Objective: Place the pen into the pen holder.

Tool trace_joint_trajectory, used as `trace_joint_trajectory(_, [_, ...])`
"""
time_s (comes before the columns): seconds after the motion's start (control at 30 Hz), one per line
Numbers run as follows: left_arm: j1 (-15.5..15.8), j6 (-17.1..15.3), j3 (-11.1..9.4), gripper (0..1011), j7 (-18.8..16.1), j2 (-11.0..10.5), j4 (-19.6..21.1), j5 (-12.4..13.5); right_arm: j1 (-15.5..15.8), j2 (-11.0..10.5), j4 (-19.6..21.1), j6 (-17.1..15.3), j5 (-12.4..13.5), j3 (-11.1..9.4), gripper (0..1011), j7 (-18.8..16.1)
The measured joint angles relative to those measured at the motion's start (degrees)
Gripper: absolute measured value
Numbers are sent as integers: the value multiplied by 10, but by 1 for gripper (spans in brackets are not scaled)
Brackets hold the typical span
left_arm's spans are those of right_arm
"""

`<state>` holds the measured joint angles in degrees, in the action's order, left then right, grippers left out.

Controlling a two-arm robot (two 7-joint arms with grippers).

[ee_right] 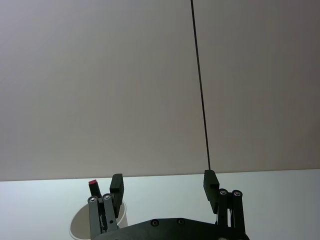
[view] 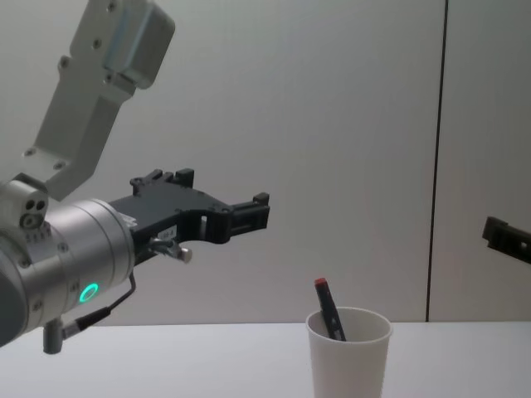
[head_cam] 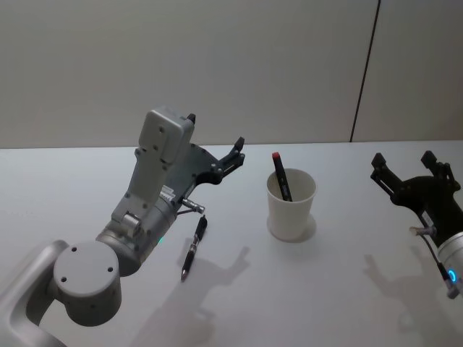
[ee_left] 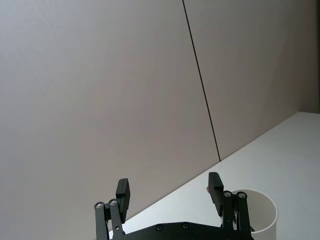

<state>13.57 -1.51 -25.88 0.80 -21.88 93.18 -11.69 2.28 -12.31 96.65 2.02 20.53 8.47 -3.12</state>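
- A slim dark pen (head_cam: 194, 249) lies flat on the white tabletop (head_cam: 347, 289), just beside the left arm's wrist and well left of the plain white paper cup (head_cam: 291, 210) that serves as holder
- The cup stands upright near the table's middle, and a dark pen with a red cap (head_cam: 281, 176) leans inside it, cap poking above the rolled rim
- To my eye the step in hand is fetching the lying pen: nothing is gripped yet
- The left gripper (ee_left: 169, 182) hangs in the air left of the cup, above rim height, its fingers spread wide and empty
- It points forward and upward towards the plain wall rather than down at the table, with the forearm rising steeply from the elbow at the near left
- To do this well, I'd say the wrist must tip down and draw back over the pen, with the jaws turned across the barrel and closing near its middle, so it hangs balanced when lifted
- At the cup, the tip should enter on the free side, away from the leaning pen, and the light cup must not be knocked
- The right gripper (head_cam: 403, 159) sits parked at the far right, raised off the table, fingers apart and holding nothing
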Motion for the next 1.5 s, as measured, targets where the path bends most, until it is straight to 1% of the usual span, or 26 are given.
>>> trace_joint_trajectory(0.13, [0, -8, 2, 1003, 2, 0, 0, -7, 1, -1, 1, 0, 0, 0, 1002, 0])
trace_joint_trajectory(0.3, [0, -27, 5, 1003, 8, 1, -3, -25, 3, -1, 2, -1, 1, -1, 1002, 0])
trace_joint_trajectory(0.4, [0, -42, 8, 1003, 11, 2, -8, -45, 3, -2, 3, -1, 1, -1, 1002, 0])
trace_joint_trajectory(0.53, [0, -54, 10, 1003, 12, 3, -12, -61, 4, -2, 3, -2, 1, -1, 1002, 0])
trace_joint_trajectory(0.57, [0, -62, 11, 1003, 12, 4, -14, -71, 4, -2, 3, -2, 1, -1, 1002, 0])
trace_joint_trajectory(0.67, [0, -74, 13, 1003, 11, 6, -16, -84, 4, -2, 4, -2, 2, -1, 1002, 0])
trace_joint_trajectory(0.73, [1, -92, 15, 1003, 5, 8, -20, -102, 4, -2, 4, -2, 2, -1, 1002, 0])
trace_joint_trajectory(0.77, [1, -92, 15, 1003, 5, 8, -20, -102, 4, -2, 4, -2, 2, -1, 1002, 0])
trace_joint_trajectory(0.8, [1, -102, 16, 1003, 1, 10, -21, -112, 4, -2, 4, -2, 2, -1, 1002, 0])
trace_joint_trajectory(0.87, [2, -112, 18, 1003, -3, 12, -24, -120, 4, -2, 4, -2, 2, -1, 1002, 0])
trace_joint_trajectory(0.93, [4, -132, 20, 1003, -12, 16, -29, -138, 4, -2, 4, -2, 2, -1, 1002, 0])
trace_joint_trajectory(1.07, [8, -151, 22, 1003, -21, 21, -37, -153, 5, -3, 4, -2, 2, -1, 1002, 0])
trace_joint_trajectory(1.1, [11, -163, 23, 1003, -26, 24, -42, -161, 5, -3, 4, -2, 2, -1, 1002, 0])
trace_joint_trajectory(1.2, [15, -177, 24, 1003, -31, 28, -50, -170, 5, -3, 4, -2, 2, -1, 1002, 0])
trace_joint_trajectory(1.3, [24, -200, 25, 1003, -37, 36, -68, -181, 5, -3, 4, -2, 2, -1, 1002, 0])
trace_joint_trajectory(1.4, [30, -212, 25, 1003, -40, 41, -79, -185, 5, -3, 4, -2, 2, -1, 1002, 0])
trace_joint_trajectory(1.5, [41, -232, 25, 1003, -43, 50, -101, -188, 5, -3, 4, -2, 2, -1, 1002, 0])
